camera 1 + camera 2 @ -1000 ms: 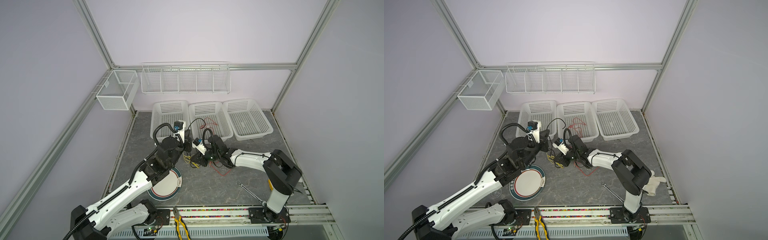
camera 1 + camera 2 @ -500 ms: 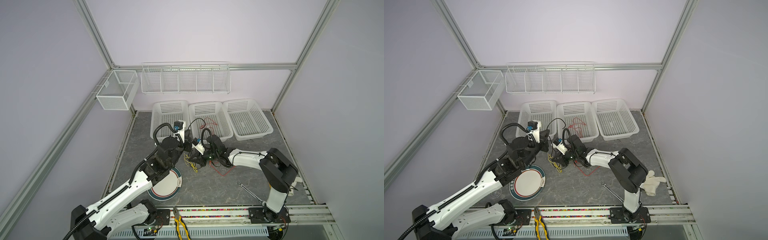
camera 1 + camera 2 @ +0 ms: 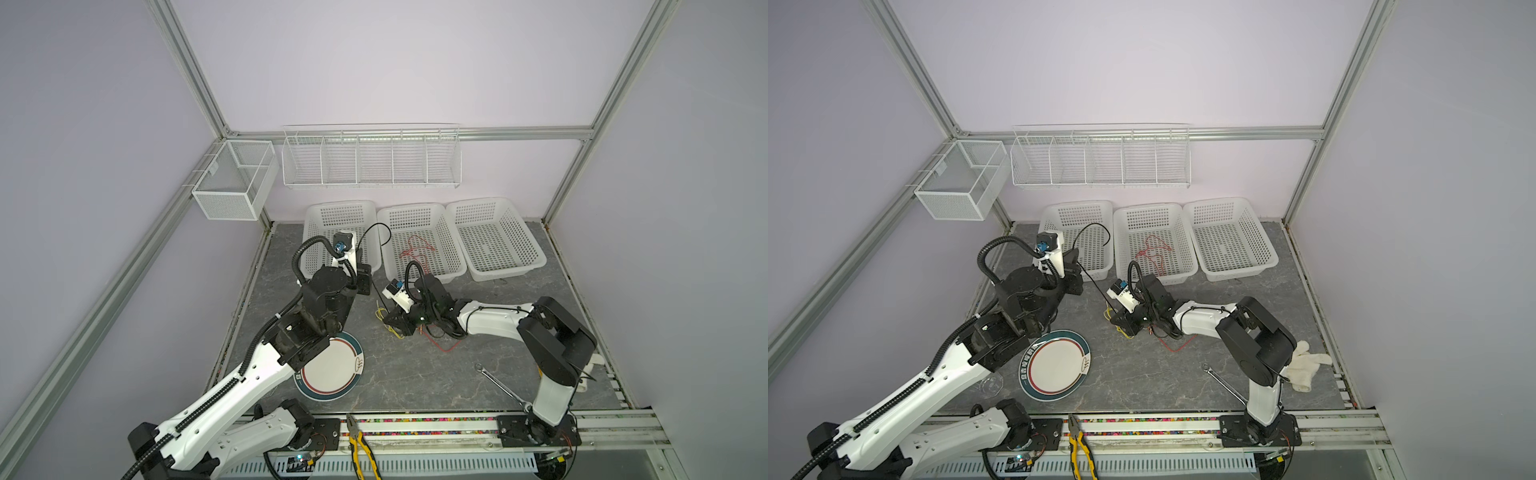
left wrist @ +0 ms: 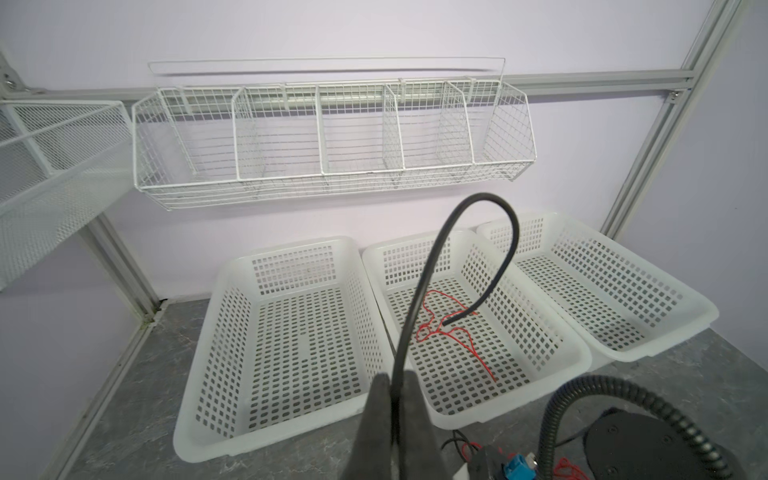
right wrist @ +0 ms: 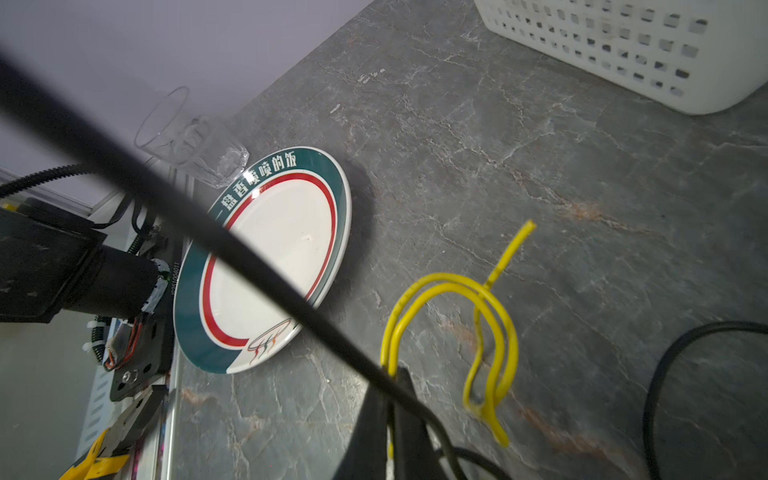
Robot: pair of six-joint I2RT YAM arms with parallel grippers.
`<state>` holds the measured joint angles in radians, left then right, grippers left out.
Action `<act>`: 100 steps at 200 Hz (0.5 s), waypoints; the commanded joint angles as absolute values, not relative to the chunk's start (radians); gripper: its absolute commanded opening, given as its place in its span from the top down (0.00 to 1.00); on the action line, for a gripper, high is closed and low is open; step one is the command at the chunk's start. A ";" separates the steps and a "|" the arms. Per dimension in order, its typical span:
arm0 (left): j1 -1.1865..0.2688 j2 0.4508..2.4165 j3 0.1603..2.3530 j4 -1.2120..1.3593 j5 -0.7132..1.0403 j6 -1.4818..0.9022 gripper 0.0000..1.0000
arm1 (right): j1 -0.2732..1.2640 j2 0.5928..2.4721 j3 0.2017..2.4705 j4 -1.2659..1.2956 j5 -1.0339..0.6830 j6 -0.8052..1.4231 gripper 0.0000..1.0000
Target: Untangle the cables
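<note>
My left gripper (image 4: 392,380) is shut on a black cable (image 4: 478,201). The cable arcs up from the jaws and hangs over the middle basket (image 4: 515,415). In both top views the left gripper (image 3: 365,277) (image 3: 1076,271) stands by the left basket, and the black cable (image 3: 379,293) (image 3: 1094,282) runs down to the right gripper. My right gripper (image 5: 390,372) (image 3: 394,325) (image 3: 1121,323) is low over the table, shut on a looped yellow cable (image 5: 492,299) (image 3: 380,316). The black cable (image 5: 249,257) crosses its jaws. One red cable (image 4: 453,328) (image 3: 415,249) lies in the middle basket. Another red cable (image 3: 441,345) (image 3: 1177,347) lies under the right arm.
A plate (image 3: 332,370) (image 5: 282,232) lies at the front left, with a clear glass (image 5: 187,133) beside it. A wrench (image 3: 498,384) and a white glove (image 3: 1304,365) lie at the front right. Pliers (image 3: 361,444) rest on the front rail. Three white baskets (image 3: 498,241) line the back.
My right gripper has closed on the yellow cable, and its arm has shifted a little to the left. The left arm has moved up and to the left with the black cable.
</note>
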<state>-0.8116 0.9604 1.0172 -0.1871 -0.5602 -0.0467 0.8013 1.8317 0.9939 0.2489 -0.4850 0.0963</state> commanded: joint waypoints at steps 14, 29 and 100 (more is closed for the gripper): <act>-0.807 0.874 1.107 -0.181 -0.729 0.020 1.00 | 0.804 1.841 0.961 0.162 -0.424 0.068 0.93; -0.807 0.841 1.114 -0.172 -0.769 0.049 1.00 | 0.802 1.848 0.961 0.159 -0.415 0.063 0.93; -0.806 0.759 1.138 -0.177 -0.894 0.152 1.00 | 0.767 1.885 0.934 0.197 -0.417 0.099 0.93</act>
<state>-0.8146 0.8059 1.0519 -0.2867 -0.7410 0.0906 0.8021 1.8320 0.9936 0.3054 -0.4610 0.0742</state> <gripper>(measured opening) 0.048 0.071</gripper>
